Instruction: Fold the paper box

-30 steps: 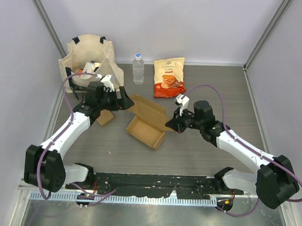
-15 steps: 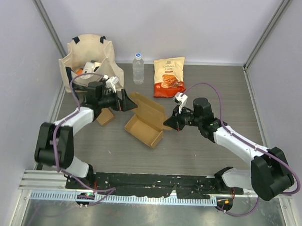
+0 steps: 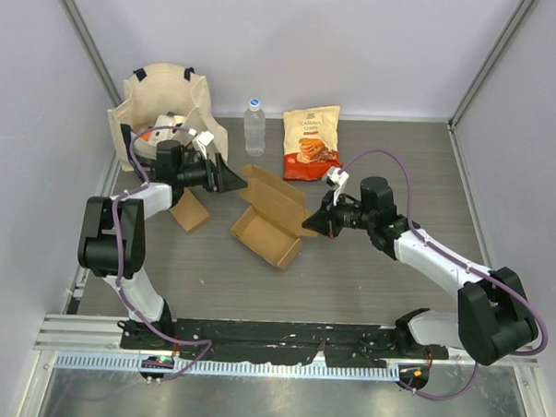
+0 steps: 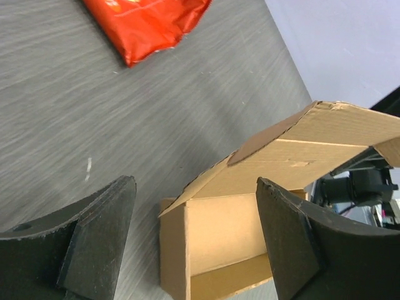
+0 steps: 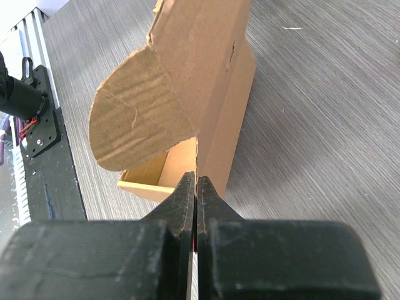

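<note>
Right wrist and top external both show right gripper (image 5: 196, 181) pinching paper box (image 5: 206, 69)

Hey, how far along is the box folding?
Done: the box has its walls up. In hand: right pincer shut on one end of it, left pincer open beside the lid. Left: the lid is raised, not tucked in.

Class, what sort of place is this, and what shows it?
Probably a robot lab test cell: plain walls enclose a grey table, two arms bolted at its near edge, staged props: paper box, snack bag.
</note>
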You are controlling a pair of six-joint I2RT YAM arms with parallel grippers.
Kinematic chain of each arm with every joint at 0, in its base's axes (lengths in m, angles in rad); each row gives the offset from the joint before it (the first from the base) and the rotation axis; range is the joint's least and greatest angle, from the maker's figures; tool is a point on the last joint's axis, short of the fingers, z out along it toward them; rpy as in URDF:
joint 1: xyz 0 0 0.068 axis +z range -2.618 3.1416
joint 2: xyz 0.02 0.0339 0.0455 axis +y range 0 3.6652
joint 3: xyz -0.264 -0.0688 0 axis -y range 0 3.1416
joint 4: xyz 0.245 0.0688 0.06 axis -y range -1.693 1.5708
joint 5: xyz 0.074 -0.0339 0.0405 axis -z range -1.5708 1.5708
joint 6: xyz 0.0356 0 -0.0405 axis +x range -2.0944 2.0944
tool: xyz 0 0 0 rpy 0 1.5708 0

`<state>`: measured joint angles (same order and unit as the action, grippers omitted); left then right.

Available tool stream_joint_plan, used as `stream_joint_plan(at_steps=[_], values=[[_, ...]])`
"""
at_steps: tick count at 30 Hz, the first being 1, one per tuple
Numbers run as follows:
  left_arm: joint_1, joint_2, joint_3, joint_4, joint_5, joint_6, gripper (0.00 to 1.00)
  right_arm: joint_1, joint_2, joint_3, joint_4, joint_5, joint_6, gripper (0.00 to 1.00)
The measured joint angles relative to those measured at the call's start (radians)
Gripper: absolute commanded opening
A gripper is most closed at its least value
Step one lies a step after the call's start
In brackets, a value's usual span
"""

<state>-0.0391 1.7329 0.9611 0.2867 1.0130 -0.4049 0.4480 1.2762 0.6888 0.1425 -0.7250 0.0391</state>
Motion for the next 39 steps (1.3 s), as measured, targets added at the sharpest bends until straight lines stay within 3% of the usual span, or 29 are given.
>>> stream_joint_plan(at_steps=[4,6,11,17,20,26,32,39], values=[[-0.022,0.022,-0.012,0.065,0.044,-0.043,0.77,-0.001,0.014,0.005,0.004,-0.013,0.004,0.01],[-0.029,0.043,-0.012,0.132,0.068,-0.089,0.62,-0.003,0.014,0.005,0.005,-0.018,0.005,0.01],[-0.031,0.058,-0.015,0.222,0.087,-0.146,0.51,-0.004,0.014,0.005,0.007,-0.012,0.012,0.01],[-0.048,-0.001,-0.017,0.067,0.006,-0.054,0.36,-0.005,0.014,0.005,0.006,0.075,0.039,0.01],[-0.089,-0.071,-0.018,-0.051,-0.085,0.029,0.20,-0.005,0.014,0.009,0.000,0.125,0.051,0.01],[-0.166,-0.191,-0.017,-0.198,-0.311,0.124,0.00,0.002,0.014,0.053,-0.072,0.300,0.087,0.01],[-0.300,-0.287,-0.017,-0.254,-0.623,0.118,0.00,0.102,0.046,0.172,-0.216,0.656,0.209,0.01],[-0.383,-0.326,-0.060,-0.248,-0.948,-0.026,0.00,0.270,0.130,0.284,-0.317,1.053,0.422,0.01]])
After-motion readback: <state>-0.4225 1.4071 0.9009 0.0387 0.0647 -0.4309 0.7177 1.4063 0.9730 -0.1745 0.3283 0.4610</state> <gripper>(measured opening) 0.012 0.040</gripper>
